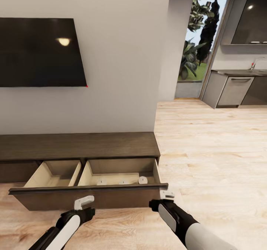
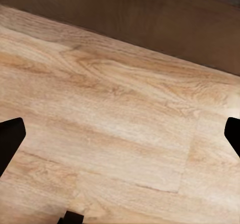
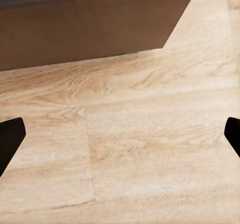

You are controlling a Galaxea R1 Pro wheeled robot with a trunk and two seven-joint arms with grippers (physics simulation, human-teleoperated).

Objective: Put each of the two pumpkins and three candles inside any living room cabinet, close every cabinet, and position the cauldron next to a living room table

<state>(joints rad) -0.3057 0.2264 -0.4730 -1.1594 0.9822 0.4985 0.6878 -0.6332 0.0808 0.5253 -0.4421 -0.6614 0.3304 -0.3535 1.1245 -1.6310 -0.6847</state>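
1. Your long dark-brown wooden cabinet stands with its wide drawer pulled out.
2. Three stubby beige candles sit in the drawer's right compartment.
3. Your left gripper and right gripper hang spread wide, holding nothing, over light wooden floor.

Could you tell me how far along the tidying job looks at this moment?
Done: three candles lie in the cabinet's open right drawer. In hand: nothing; the left gripper and right gripper hang empty and open just in front of the drawer front, perhaps about to push it. Left: the pumpkins, shutting the drawer, and the cauldron.
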